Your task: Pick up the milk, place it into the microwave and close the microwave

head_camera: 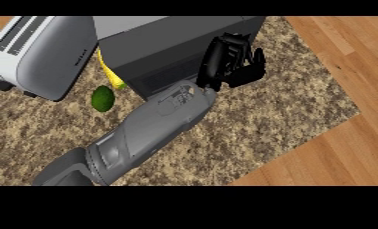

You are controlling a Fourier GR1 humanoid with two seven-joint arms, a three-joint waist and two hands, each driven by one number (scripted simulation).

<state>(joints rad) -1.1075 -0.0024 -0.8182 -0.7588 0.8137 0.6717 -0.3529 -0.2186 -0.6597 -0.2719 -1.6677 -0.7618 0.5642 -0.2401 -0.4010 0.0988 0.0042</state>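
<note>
head view looks steeply down on a speckled brown stone counter [280, 103], with wood floor [332, 38] showing past its right edge and its near right corner.

only one arm is in the shot - the grey forearm [159, 123] comes in from the lower left and runs diagonally up across the middle of the counter. it ends in the left hand [225, 65], which sits right at the front right corner of the microwave [159, 55]. the fingers [230, 47] point up and look mostly straight and laid against the microwave's dark front, with the thumb [257, 65] sticking out to the right, off the box. nothing shows inside the hand, so i'd call it released, touching the microwave and not wrapped around anything.

the microwave itself is the dark grey box at the back of the counter, centre-ish. its front face looks flush from up here, so the door reads as shut.

the milk - can't see it anywhere in this view, so i can't tell where it is.

other stuff: a white and grey toaster [48, 55] sits at the back left, just beside the microwave. a yellow thing [111, 75] pokes out of the gap between the two, and a round green fruit [102, 98] lies on the counter just in front of it, close to the toaster's near corner and apart from the forearm.
</note>
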